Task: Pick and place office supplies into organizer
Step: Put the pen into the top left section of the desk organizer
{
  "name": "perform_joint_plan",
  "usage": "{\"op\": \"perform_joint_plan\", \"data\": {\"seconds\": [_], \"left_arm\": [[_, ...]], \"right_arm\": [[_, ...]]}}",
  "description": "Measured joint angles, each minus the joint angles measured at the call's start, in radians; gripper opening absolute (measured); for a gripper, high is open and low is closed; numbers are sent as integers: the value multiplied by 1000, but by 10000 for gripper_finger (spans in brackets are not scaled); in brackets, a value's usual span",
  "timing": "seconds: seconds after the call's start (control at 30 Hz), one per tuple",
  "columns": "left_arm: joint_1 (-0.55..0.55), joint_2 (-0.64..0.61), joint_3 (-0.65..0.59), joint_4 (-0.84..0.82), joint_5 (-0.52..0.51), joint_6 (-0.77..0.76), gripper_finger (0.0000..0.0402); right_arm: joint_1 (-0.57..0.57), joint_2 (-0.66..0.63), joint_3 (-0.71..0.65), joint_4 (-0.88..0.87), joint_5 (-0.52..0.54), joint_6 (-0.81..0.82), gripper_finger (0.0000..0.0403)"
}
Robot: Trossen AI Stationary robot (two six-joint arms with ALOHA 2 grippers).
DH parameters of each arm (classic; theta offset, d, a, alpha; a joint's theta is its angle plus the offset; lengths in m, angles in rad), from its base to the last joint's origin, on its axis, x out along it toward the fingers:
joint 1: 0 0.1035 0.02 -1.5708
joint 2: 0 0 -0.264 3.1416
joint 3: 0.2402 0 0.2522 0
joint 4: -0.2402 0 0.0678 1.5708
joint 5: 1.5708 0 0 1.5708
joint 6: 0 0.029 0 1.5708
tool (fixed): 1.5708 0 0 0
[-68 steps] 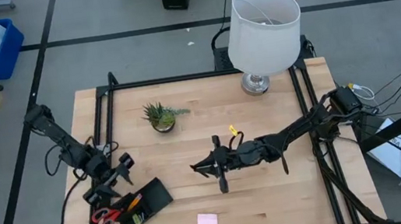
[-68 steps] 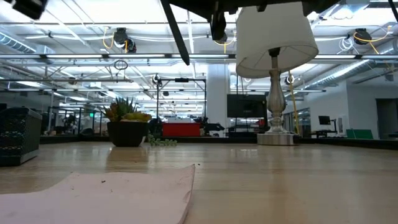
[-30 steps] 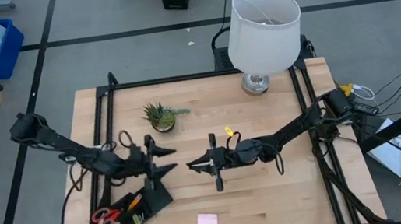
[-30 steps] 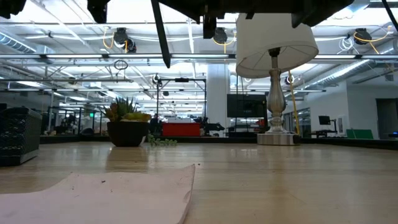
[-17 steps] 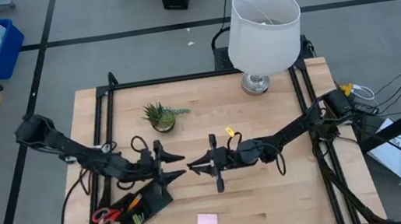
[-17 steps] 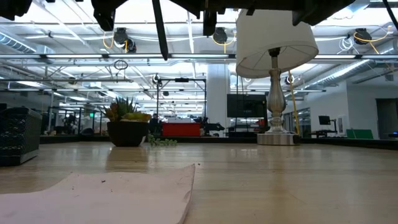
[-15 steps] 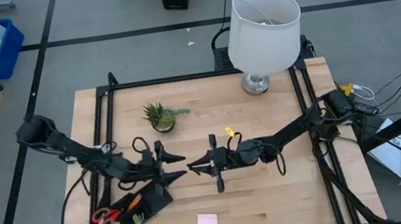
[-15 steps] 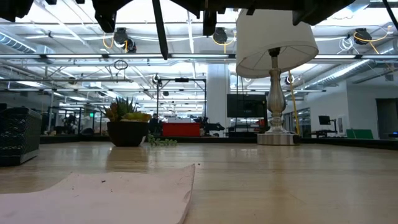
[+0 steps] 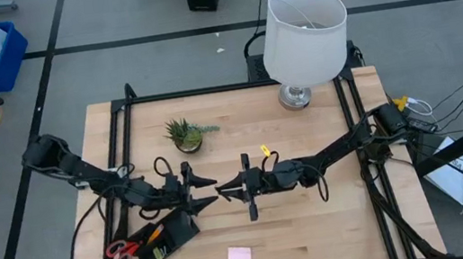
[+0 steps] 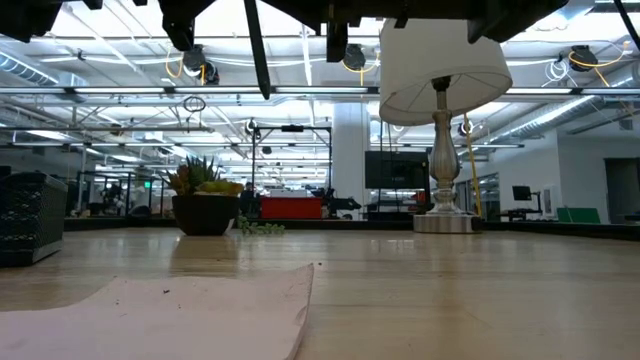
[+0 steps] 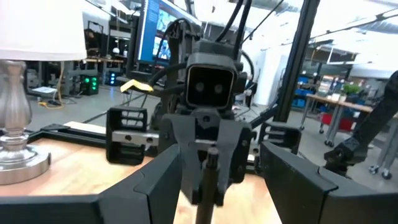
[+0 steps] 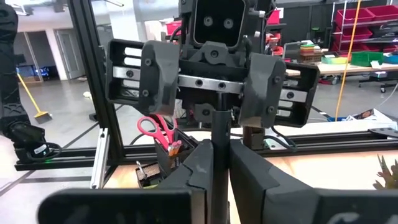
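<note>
We read a mid-air handover: right gripper point(image 9: 232, 187) is clamped on a thin black pen point(image 12: 219, 163), upright between its fingers. Just beyond, facing it, the left gripper point(image 9: 205, 194) stands spread around the pen. Below-left lies the organizer point(image 9: 167, 236). Next: left closes, right releases.

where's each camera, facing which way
high: overhead, straight down on table, both arms
low: table height, across pink pad toward plant, lamp; arms overhead
left wrist: on left arm, faces right gripper, pen, past own open fingers
right wrist: on right arm, faces open left gripper; own fingers clamp pen
shared: both wrist views show the pen
</note>
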Motion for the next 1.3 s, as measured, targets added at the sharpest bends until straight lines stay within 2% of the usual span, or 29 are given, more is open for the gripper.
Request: {"op": "perform_joint_plan", "data": {"seconds": [0.53, 0.87, 1.17, 1.3], "left_arm": [[30, 33, 0, 35, 28, -18, 218], [48, 110, 79, 4, 58, -18, 218], [46, 116, 84, 9, 45, -9, 218], [45, 116, 84, -1, 44, -7, 197]], "right_arm": [[-8, 0, 0, 7, 0, 3, 30], [-7, 0, -1, 0, -2, 3, 31], [-6, -1, -1, 7, -3, 0, 32], [-5, -1, -1, 6, -3, -2, 30]]}}
